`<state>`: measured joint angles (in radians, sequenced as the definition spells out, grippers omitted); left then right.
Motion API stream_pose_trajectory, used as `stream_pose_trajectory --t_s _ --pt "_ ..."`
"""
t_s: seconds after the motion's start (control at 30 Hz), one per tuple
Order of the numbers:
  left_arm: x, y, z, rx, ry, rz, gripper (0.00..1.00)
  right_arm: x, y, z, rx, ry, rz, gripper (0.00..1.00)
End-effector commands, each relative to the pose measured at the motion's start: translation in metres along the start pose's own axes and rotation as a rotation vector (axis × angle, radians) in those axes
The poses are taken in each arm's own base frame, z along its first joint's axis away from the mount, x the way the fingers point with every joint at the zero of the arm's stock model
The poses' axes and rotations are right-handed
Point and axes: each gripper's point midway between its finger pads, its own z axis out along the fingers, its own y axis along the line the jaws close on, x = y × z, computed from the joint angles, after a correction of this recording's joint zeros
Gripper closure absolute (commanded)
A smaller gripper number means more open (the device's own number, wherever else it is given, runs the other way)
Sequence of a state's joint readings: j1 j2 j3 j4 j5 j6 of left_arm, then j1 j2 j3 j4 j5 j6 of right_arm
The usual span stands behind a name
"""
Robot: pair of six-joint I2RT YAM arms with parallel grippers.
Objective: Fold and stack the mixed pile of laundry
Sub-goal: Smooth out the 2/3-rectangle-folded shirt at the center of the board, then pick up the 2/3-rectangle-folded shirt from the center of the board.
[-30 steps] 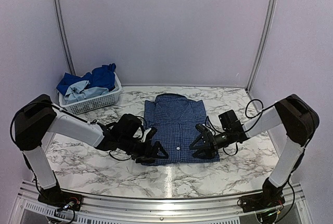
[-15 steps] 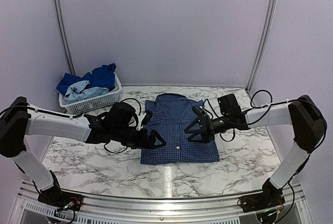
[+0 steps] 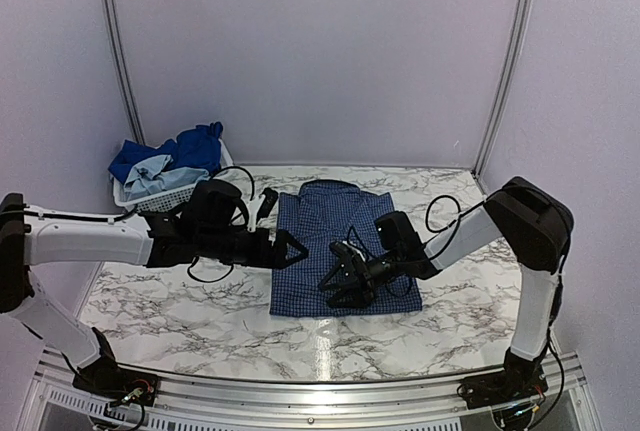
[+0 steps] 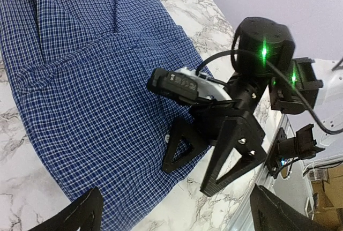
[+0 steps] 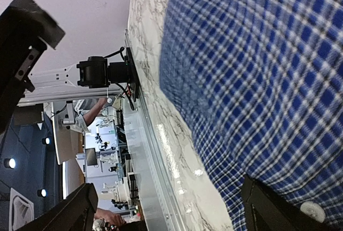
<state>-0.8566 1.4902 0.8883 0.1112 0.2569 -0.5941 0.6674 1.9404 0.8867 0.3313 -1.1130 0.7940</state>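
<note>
Since one second ago, the left gripper has moved from the near left corner of the navy check shirt up to its left edge. The right gripper has moved from the near right corner inward to the near hem. Both sets of fingers are spread wide and hold nothing. The shirt remains flat on the marble table, folded, between the two sets of fingers; its cloth passes directly beneath the right fingers. Beyond and left of the left fingers, the white basket contains royal blue clothes and a pale blue T-shirt, unchanged.
</note>
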Motion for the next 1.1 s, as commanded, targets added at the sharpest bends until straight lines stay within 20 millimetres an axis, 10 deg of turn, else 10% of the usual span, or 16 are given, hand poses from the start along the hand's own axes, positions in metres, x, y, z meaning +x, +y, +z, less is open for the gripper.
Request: stream_pose_trajectory --t_s 0.0,0.27,0.57,0.9,1.07 --pt "-0.002 -0.004 -0.009 -0.049 0.007 0.157 0.01 0.001 -0.015 0.004 -0.012 -0.012 0.031 0.07" --pt "0.035 -0.015 0.016 -0.233 0.178 0.658 0.01 -0.048 0.058 -0.044 0.003 -0.129 -0.140 0.07" --pt "0.068 -0.032 0.053 -0.296 0.266 1.140 0.18 -0.085 0.029 -0.098 0.072 -0.241 -0.118 0.08" --pt "0.105 -0.030 0.094 -0.257 0.381 1.345 0.60 -0.105 0.021 -0.099 0.102 -0.247 -0.123 0.13" --pt "0.117 -0.027 0.109 -0.257 0.414 1.382 0.66 -0.111 0.014 -0.097 0.119 -0.233 -0.120 0.17"
